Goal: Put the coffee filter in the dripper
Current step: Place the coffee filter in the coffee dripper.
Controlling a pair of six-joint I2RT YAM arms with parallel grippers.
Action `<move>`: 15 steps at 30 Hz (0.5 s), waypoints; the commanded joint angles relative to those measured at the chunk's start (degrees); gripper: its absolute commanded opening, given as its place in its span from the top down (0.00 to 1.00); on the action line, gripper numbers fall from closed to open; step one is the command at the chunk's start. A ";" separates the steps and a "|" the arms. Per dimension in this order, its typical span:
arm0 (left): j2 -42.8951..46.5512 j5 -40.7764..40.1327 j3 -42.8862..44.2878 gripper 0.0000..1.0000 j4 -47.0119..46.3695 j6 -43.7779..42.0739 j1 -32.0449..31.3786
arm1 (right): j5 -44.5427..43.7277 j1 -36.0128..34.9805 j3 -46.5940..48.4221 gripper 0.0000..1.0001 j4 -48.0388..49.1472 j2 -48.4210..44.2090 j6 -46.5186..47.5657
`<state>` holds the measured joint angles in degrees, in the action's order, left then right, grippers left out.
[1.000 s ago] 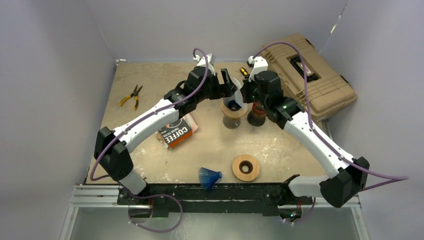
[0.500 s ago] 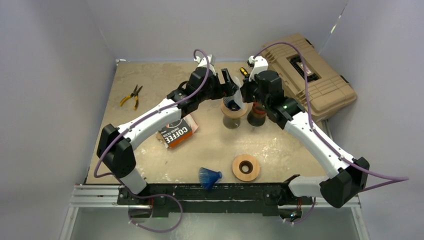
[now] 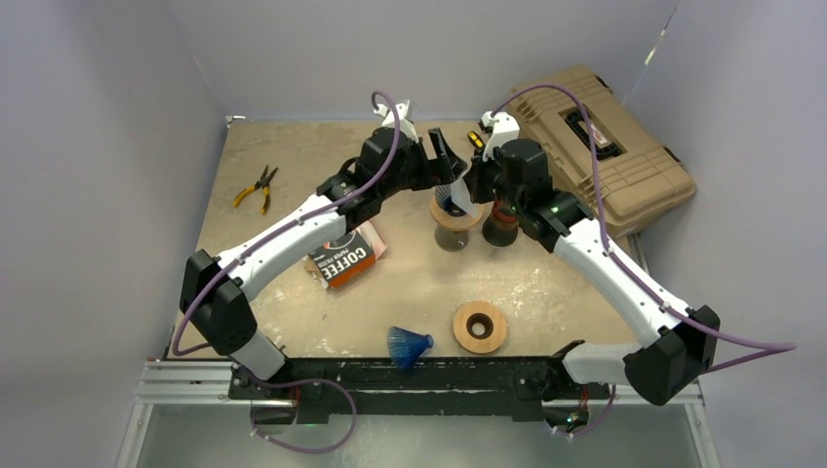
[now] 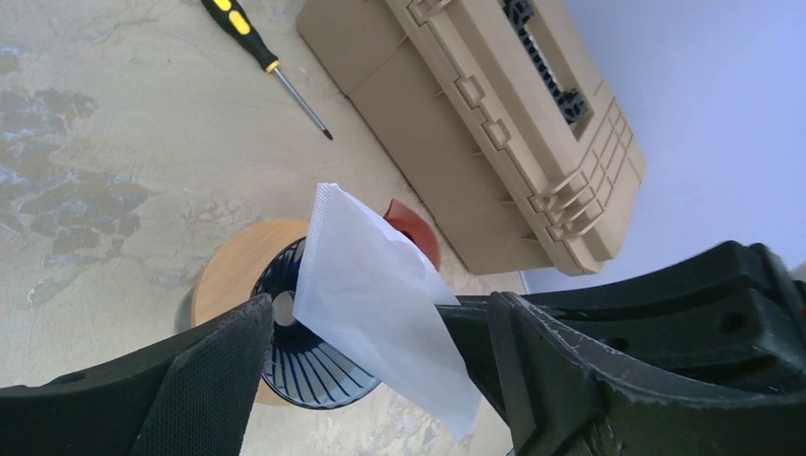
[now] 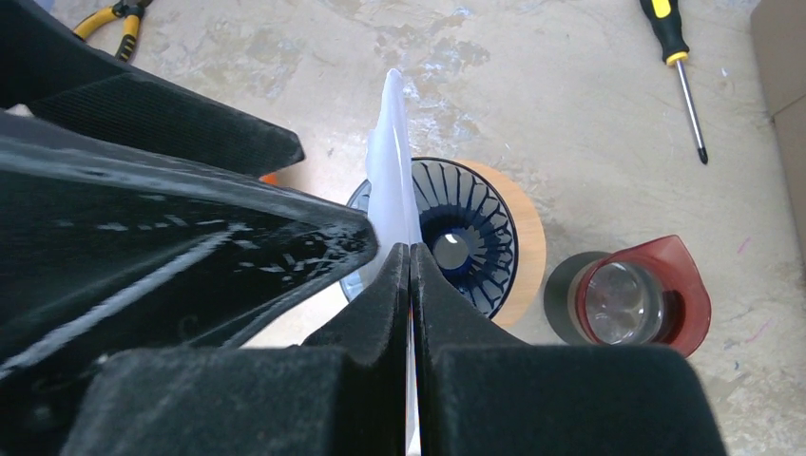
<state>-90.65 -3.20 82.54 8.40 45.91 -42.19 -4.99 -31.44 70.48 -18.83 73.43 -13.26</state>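
Coffee filter (image 4: pixel 375 285) stands edge-up above the tabletop (image 3: pixel 283 161), between the wide-spread fingers of the left hand (image 4: pixel 380 380). The right hand (image 5: pixel 410 256) pinches it flat, holding it over the blue dripper (image 5: pixel 475 237).

Only one word could be read: "COFFEE". Big white letters on dark band of pack (image 3: pixel 346 258). Pack lay flat on table (image 3: pixel 293 185), left of middle, in top view. Word sat tilted, climbing to right. Smaller white line above it, too tiny to read. No words to read in wrist views.
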 commanded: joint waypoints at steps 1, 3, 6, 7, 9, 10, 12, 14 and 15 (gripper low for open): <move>-2.11 1.03 2.19 0.19 1.33 0.27 -0.33 | 0.85 -0.07 -0.08 1.00 2.00 -1.29 -1.15; -2.78 1.01 2.39 0.23 1.91 0.23 -0.31 | 0.82 -0.09 -0.15 1.00 1.96 -1.40 -1.24; -3.17 -0.45 2.83 0.29 4.21 -0.03 -0.30 | 0.16 -0.11 -0.25 1.00 1.81 -1.53 -1.48; -2.90 -1.26 2.70 0.31 4.82 -0.03 -0.32 | -0.10 -0.09 -0.25 1.00 1.76 -1.53 -1.62; -1.94 -2.45 1.91 0.34 4.95 0.04 -0.28 | -0.40 -0.11 -0.25 1.00 1.64 -1.50 -1.76; -1.40 -2.81 1.39 0.34 4.68 0.07 -0.34 | -0.55 -0.10 -0.25 1.00 1.60 -1.41 -1.89; -0.50 -3.16 0.27 0.35 3.76 -0.03 -0.32 | -0.54 -0.10 -0.25 1.00 1.59 -1.29 -2.01; -0.47 -3.62 0.23 0.46 3.98 -0.24 -0.29 | -0.39 -0.03 -0.40 1.00 1.84 -1.36 -2.16; -0.72 -4.18 0.58 0.51 4.76 -0.44 -0.28 | -0.37 -0.10 -0.43 1.00 1.92 -1.38 -2.26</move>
<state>-93.67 -5.17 82.74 12.99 45.87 -42.19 -4.97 -31.44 70.24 -18.85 73.43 -14.52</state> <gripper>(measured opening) 0.564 0.005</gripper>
